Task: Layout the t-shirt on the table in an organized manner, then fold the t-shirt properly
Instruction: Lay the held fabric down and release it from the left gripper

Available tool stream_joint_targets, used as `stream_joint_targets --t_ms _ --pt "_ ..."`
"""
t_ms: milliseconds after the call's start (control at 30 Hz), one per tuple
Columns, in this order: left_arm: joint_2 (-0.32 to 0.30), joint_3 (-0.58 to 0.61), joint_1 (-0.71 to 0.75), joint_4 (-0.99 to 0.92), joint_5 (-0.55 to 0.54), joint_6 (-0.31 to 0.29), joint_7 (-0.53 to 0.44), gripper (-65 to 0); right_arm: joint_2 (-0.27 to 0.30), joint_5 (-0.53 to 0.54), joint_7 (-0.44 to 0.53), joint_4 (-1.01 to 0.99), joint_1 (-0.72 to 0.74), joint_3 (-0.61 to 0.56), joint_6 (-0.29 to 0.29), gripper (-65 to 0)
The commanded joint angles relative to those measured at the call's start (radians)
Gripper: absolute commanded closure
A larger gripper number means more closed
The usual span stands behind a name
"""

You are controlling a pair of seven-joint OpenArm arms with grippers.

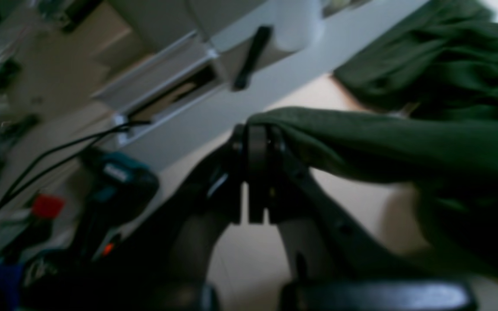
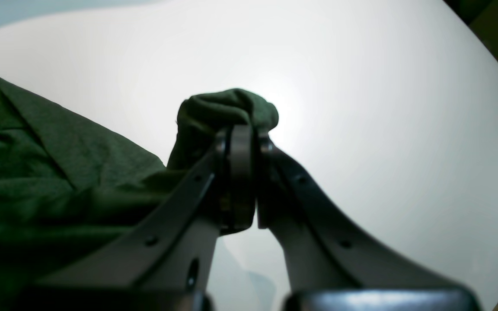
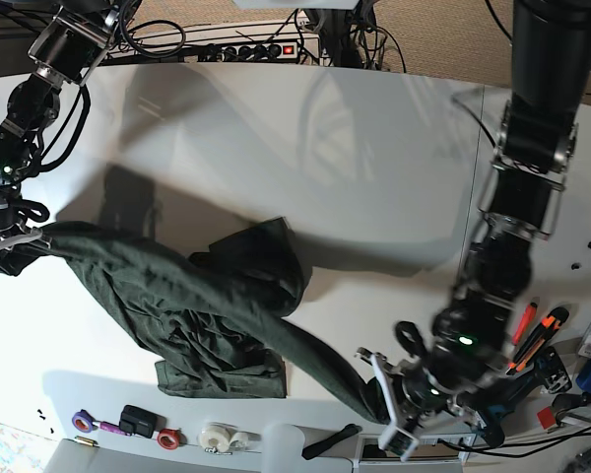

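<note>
We are seeing one t-shirt point(image 3: 207, 315) and two pincers, each one clenching a part of it. The left pincer point(image 1: 255, 138) is gripping a fold of the dark green fabric near the front edge of the desk point(image 3: 276, 148), its jaws pressed together on the cloth, which is stretching away from it toward the bulk of the garment. The right pincer point(image 2: 240, 129) is squeezing a small bunched knob of the same fabric at the far side, its jaws likewise closed on the cloth. Between the two grips the t-shirt is spreading out as a long band, with a rumpled mass in the middle lying on the white desk. Along the front edge we are counting about four small items: a purple roll point(image 3: 82, 421), a black block point(image 3: 138, 420), a red roll point(image 3: 169, 438) and a white roll point(image 3: 215, 437). Beside the left arm, an orange-handled tool point(image 3: 530, 330) is lying on the desk.
</note>
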Motion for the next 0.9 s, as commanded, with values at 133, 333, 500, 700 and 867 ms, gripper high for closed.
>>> stream_joint_targets --t_ms 133,333,500,700,867 --pt "-0.061 -0.143 0.005 0.152 -0.341 -0.224 0.117 0.0 0.022 -0.013 0.023 0.017 0.019 0.005 -0.002 0.0" --pt "-0.113 -0.278 0.222 0.346 -0.837 -0.513 0.317 0.0 0.022 -0.016 0.018 0.017 0.016 0.005 -0.002 0.0" --pt "-0.113 -0.302 0.437 0.47 -1.095 -0.545 0.463 0.0 0.022 -0.017 0.016 0.017 0.016 0.005 -0.002 0.0" --pt "-0.11 -0.303 0.585 0.511 -1.098 -0.545 0.503 0.0 0.022 -0.033 0.011 0.017 0.016 0.005 -0.002 0.0" --pt "-0.11 -0.303 0.624 0.511 -0.911 -0.545 0.468 -36.5 0.022 -0.035 0.011 0.017 0.016 0.005 -0.002 0.0"
